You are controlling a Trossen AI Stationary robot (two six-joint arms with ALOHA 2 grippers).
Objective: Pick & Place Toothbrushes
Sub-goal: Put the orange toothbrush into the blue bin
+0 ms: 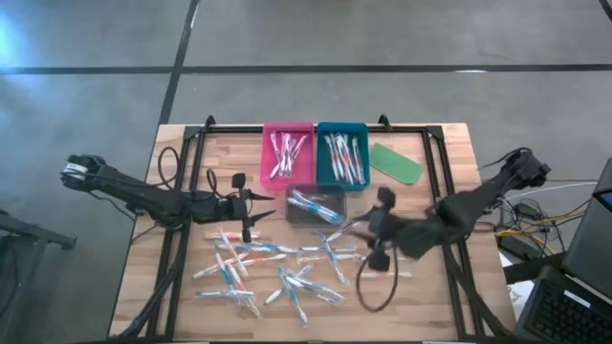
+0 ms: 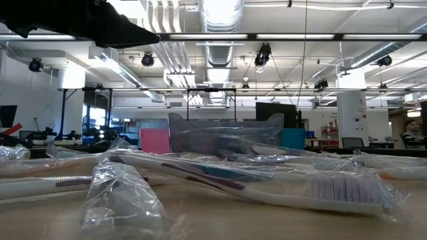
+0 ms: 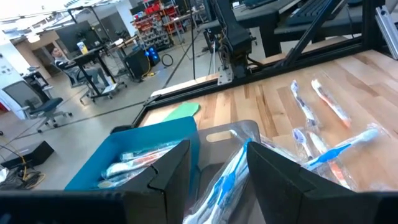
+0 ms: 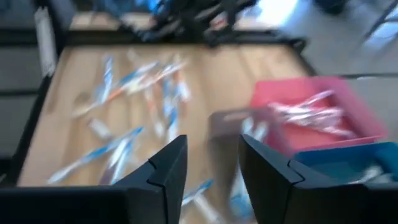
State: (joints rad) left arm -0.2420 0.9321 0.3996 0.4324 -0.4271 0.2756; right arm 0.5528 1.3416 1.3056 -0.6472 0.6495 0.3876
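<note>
Here our left gripper (image 1: 251, 211) and right gripper (image 1: 368, 232) both hang open and empty flanking the clear tray (image 1: 315, 205) mid-table, presumably between picks, while loose wrapped toothbrushes (image 1: 273, 272) litter the table's (image 1: 449, 153) near edge.

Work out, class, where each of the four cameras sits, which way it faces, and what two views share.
High view: overhead, looking straight down on the table; both arms show.
Low view: at tabletop height, level across wrapped toothbrushes; a dark arm part overhead.
Left wrist view: behind the left gripper, open, facing the blue tray.
Right wrist view: behind the right gripper, open, facing the pink tray.
Shared: both wrist views show the clear tray.
</note>
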